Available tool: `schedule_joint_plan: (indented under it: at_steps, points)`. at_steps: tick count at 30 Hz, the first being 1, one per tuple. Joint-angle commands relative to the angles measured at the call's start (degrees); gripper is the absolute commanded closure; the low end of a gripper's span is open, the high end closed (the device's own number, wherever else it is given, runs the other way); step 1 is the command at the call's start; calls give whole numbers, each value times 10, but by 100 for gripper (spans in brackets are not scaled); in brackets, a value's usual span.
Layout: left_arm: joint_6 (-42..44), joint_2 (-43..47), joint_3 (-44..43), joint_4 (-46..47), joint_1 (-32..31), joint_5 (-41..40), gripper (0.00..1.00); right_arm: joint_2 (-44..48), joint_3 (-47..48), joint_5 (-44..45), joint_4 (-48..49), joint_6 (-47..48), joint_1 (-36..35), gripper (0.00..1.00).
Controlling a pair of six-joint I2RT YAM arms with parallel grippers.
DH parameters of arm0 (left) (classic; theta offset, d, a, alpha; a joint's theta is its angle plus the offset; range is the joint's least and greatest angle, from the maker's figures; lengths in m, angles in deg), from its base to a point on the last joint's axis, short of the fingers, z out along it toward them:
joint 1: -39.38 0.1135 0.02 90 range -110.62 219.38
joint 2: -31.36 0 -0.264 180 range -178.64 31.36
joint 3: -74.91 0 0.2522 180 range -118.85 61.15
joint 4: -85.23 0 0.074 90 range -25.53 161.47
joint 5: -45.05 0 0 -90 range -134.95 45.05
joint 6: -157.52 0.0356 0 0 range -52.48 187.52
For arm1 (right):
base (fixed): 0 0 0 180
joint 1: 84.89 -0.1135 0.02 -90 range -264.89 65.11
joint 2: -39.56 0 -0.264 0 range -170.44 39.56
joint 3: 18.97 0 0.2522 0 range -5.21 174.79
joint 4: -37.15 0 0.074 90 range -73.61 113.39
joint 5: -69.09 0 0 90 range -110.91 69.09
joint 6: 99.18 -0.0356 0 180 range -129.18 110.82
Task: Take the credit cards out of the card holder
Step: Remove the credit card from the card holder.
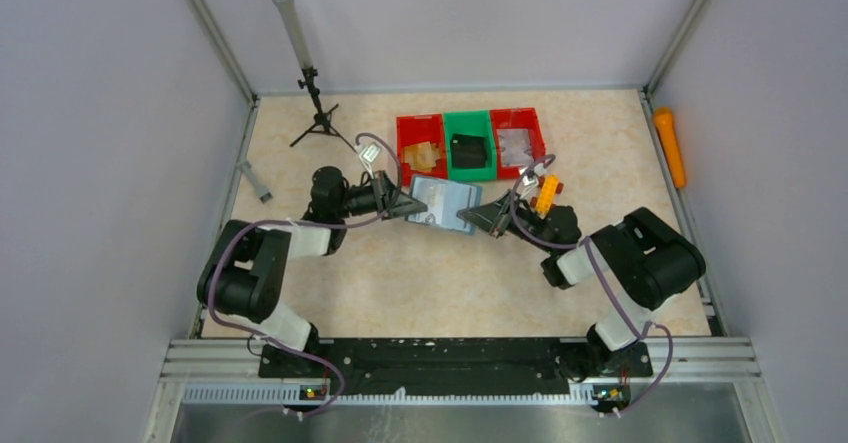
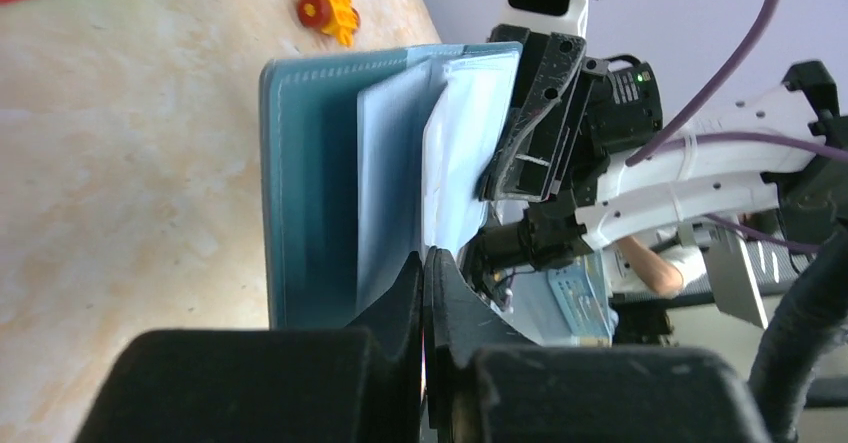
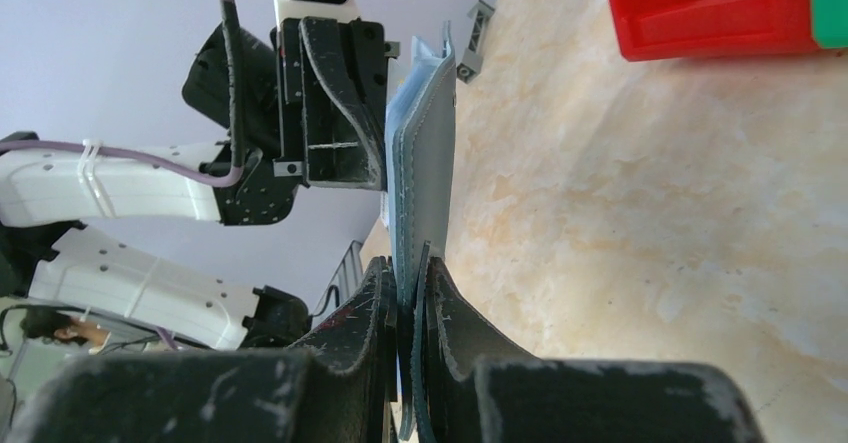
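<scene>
Right fingers [image 3: 372, 313] clamp the holder's [image 3: 422, 163] edge; left fingers [image 2: 400, 303] closed at its opposite edge, perhaps pinching a sleeve [image 2: 465, 143]. Bins [image 1: 468, 115] just behind; bare desk [image 1: 430, 283] nearer.

No text, label, brand or number is legible in any view.

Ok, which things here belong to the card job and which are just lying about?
Job:
- card holder, open, pinched from both sides
- left gripper
- right gripper

Lying about:
- red bin
- other red bin
- green bin
- yellow toy
- orange tube
- tripod
</scene>
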Motion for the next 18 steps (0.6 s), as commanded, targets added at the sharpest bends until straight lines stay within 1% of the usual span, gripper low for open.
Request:
schedule_joint_plan:
  at_steps: [1,7,14,18]
  points:
    - [18,38,25,-3,34,-43,100,3,-5,15,127,9,17,100]
    - [29,95,60,0,55,-71,100,5,-9,29,95,17,30,100]
    - [107,215,85,-93,56,-141,100,10,-21,53,76,14,47,100]
    - [131,258,96,-121,56,-171,100,12,-27,59,80,14,47,100]
